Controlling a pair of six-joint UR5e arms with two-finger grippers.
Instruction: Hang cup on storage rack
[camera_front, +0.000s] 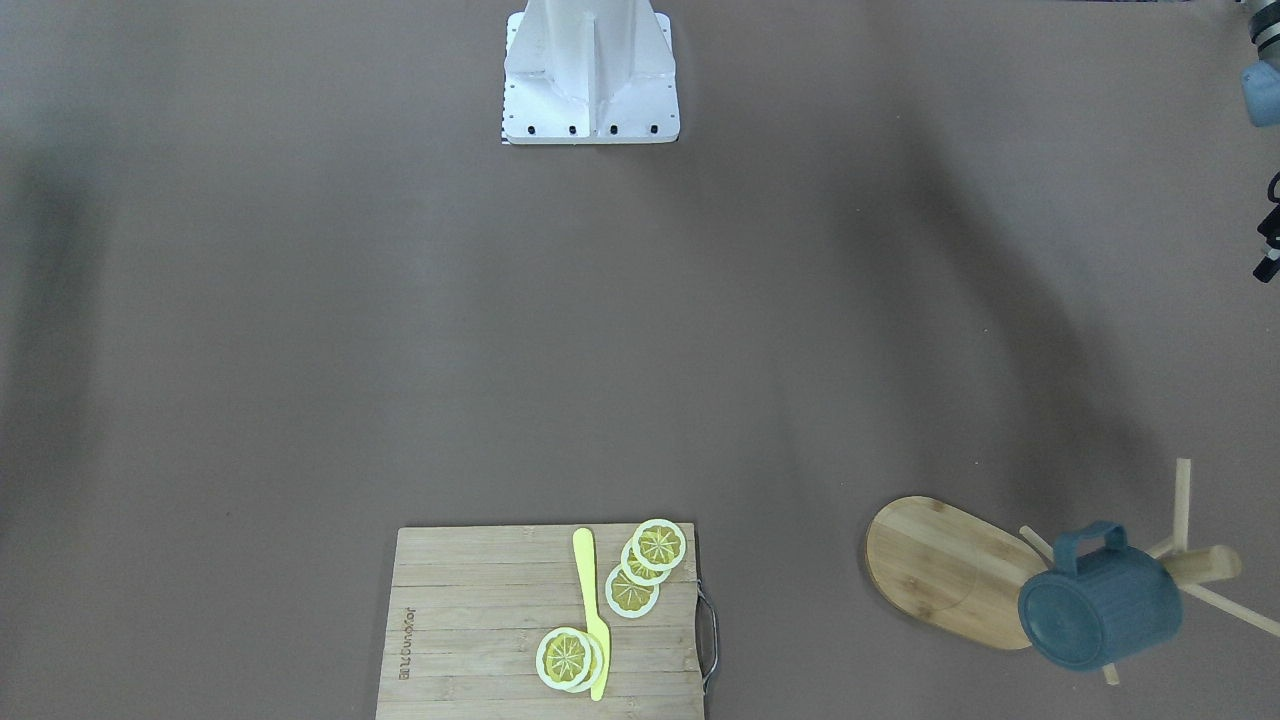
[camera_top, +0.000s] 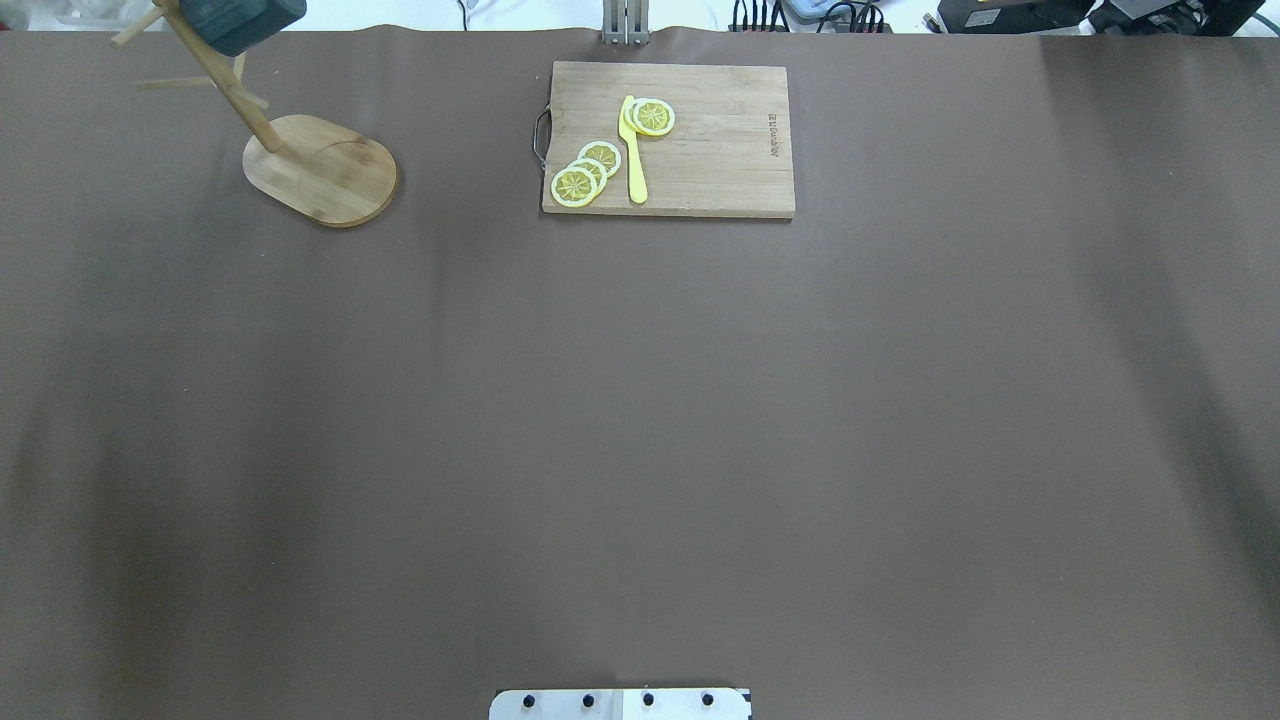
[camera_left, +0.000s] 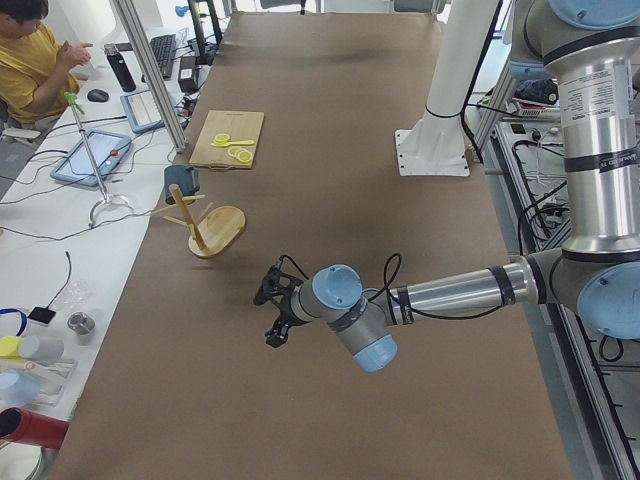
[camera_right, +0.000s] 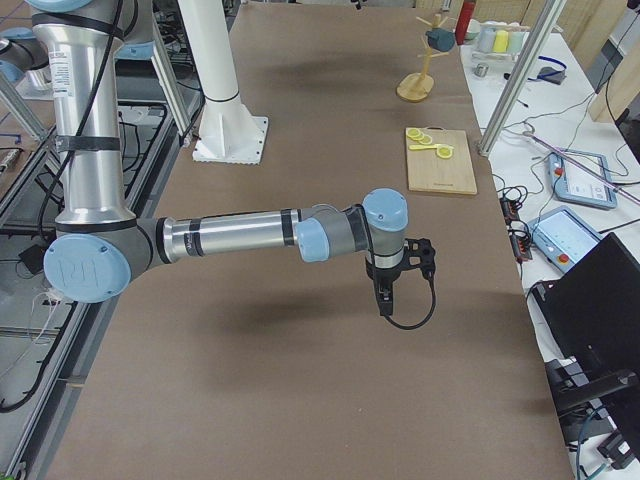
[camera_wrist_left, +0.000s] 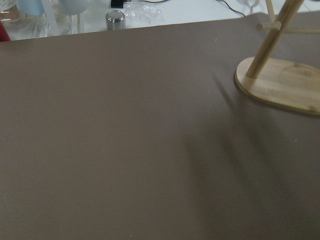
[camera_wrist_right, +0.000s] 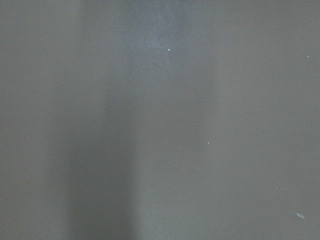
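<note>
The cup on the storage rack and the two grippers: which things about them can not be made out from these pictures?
1. Inside of the cup: the front-facing view shows only its bottom and side, and the overhead view's top edge cuts it off.
2. What holds the cup on the storage rack: the cup's own body hides the contact.
3. The left gripper and right gripper: these can be made out, both open in the side views.

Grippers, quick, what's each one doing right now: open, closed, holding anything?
Left gripper: open and empty; not holding the cup, which is on the rack.
Right gripper: open and empty; also away from the cup.
</note>
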